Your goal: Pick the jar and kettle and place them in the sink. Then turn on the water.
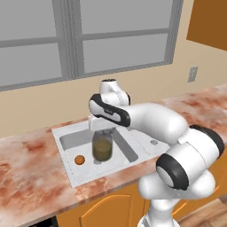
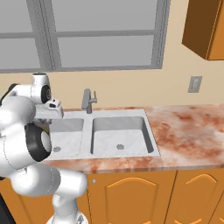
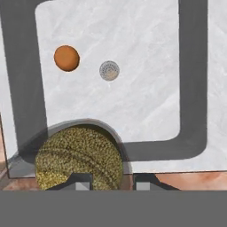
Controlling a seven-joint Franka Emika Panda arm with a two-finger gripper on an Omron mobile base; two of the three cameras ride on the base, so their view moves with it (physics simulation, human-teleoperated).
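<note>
Jar held over the left basin of the sink, in a kitchen with a marbled worktop.

The reddish worktop (image 1: 31, 177) carries the grey sink (image 1: 66, 170) under a big window (image 2: 105, 35); orange cupboards (image 2: 131, 197) stand below. At frame centre the hand (image 1: 103, 129) pinches the jar (image 1: 102, 147), above a small orange ball (image 1: 79, 160). No writing is readable.

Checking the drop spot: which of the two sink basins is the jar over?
The basin with the orange ball, away from the empty one; the pincer holds the jar above it.
</note>
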